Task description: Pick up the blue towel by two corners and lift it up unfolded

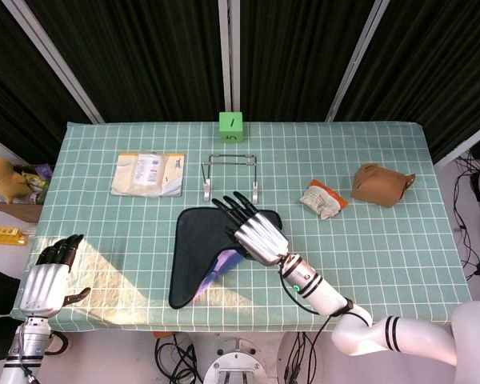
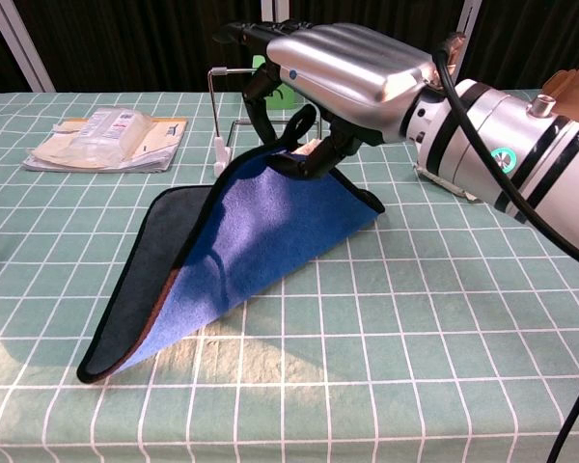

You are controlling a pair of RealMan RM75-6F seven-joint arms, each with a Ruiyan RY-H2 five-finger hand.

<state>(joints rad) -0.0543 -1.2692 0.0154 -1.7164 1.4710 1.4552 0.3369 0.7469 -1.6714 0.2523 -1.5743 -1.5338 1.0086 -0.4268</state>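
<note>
The blue towel (image 1: 198,254) lies in the middle of the table, dark on its upper face and blue (image 2: 270,231) underneath. My right hand (image 1: 256,228) pinches one corner of it between thumb and fingers and holds that part raised, so the cloth slopes like a tent down to the table; in the chest view the right hand (image 2: 340,63) sits at the peak. The far-left edge of the towel still rests flat. My left hand (image 1: 50,276) hovers at the table's front-left corner, fingers spread, holding nothing, well apart from the towel.
A wire rack (image 1: 230,178) stands just behind the towel, with a green numbered cube (image 1: 232,123) beyond it. Flat packets (image 1: 148,174) lie at the back left. A small snack pack (image 1: 324,198) and a brown bag (image 1: 382,184) sit to the right.
</note>
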